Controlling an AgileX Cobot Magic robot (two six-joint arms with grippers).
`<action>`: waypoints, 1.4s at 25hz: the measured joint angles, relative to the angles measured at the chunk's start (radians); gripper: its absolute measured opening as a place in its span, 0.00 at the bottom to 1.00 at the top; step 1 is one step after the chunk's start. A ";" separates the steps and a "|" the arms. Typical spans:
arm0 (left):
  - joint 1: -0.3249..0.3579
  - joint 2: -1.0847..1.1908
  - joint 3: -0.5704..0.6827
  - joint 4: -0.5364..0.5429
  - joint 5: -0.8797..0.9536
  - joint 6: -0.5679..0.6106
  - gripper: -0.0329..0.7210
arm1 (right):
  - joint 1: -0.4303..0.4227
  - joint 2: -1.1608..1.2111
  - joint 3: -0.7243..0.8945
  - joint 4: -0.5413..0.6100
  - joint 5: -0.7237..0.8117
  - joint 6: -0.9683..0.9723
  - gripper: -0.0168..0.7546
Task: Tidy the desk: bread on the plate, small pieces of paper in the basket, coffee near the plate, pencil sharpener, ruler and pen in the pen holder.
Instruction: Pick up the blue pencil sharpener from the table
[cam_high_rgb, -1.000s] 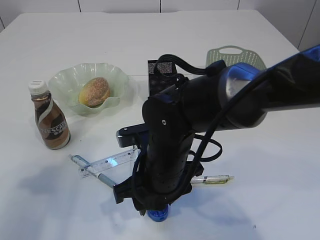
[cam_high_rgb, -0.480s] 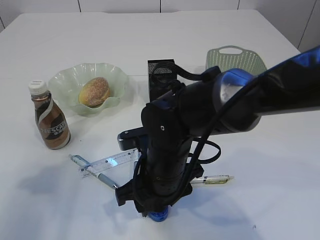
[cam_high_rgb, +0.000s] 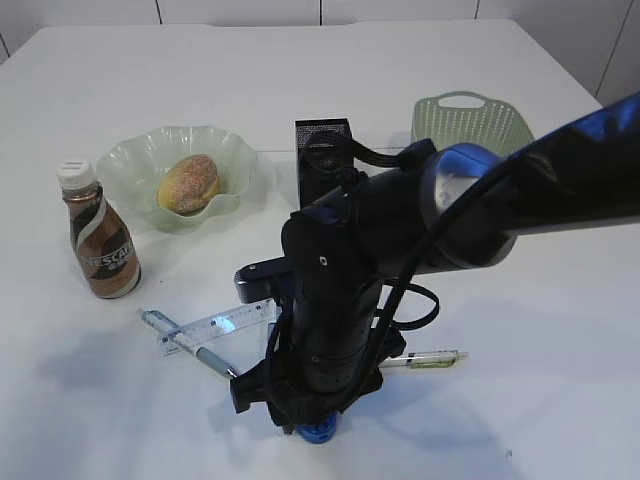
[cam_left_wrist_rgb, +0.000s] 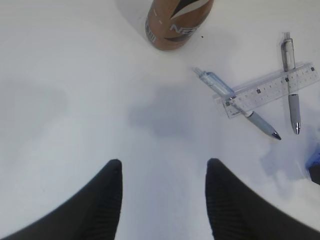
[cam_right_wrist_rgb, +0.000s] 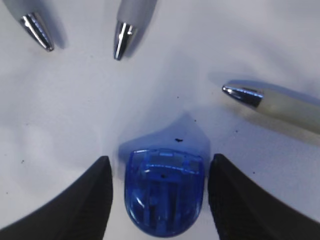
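Observation:
My right gripper (cam_right_wrist_rgb: 160, 167) is open, low on the desk, with a jaw on each side of the blue pencil sharpener (cam_right_wrist_rgb: 165, 192) and a small gap on both sides. In the exterior view the sharpener (cam_high_rgb: 318, 432) peeks out under the right arm. My left gripper (cam_left_wrist_rgb: 164, 167) is open and empty over bare desk. The clear ruler (cam_high_rgb: 222, 325) lies across two pens (cam_left_wrist_rgb: 240, 107). A third, yellowish pen (cam_high_rgb: 430, 358) lies to the right. The bread (cam_high_rgb: 188, 184) sits in the plate (cam_high_rgb: 130, 160). The coffee (cam_high_rgb: 103, 250) stands upright left of the plate. The paper pieces are out of view.
The black mesh pen holder (cam_high_rgb: 322, 150) stands behind the right arm. The green basket (cam_high_rgb: 470, 120) is at the back right. The right arm (cam_high_rgb: 400, 230) covers the middle of the desk (cam_high_rgb: 560, 300). Three pen tips lie close ahead of the right jaws.
The right arm has shifted slightly, uncovering more of the basket and pen holder. Its gripper stays down over the sharpener. Nothing else has moved.

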 joint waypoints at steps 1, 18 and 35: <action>0.000 0.000 0.000 0.000 0.000 0.000 0.54 | 0.000 0.000 0.000 0.000 0.000 0.000 0.64; 0.000 0.000 0.000 0.000 0.000 0.000 0.54 | 0.000 0.014 -0.004 0.002 0.000 0.002 0.46; 0.000 0.000 0.000 0.000 0.000 0.000 0.53 | 0.000 0.014 -0.330 -0.154 0.310 0.005 0.46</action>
